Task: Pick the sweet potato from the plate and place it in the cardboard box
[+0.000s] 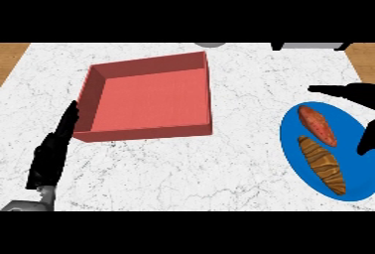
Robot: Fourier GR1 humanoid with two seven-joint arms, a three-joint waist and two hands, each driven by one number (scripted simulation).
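No readable text, label, brand, number or sign is showing anywhere in the head view. The red box (150, 96), the blue plate (293, 149) and the white marble counter (219, 168) are all showing plain, unmarked surfaces.

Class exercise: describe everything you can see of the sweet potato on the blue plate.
The sweet potato is reddish-orange, elongated with tapered ends and a mottled skin. It lies flat and slanted on the upper part of the blue plate, close above a brown striped loaf. The right hand hovers near, not holding it.
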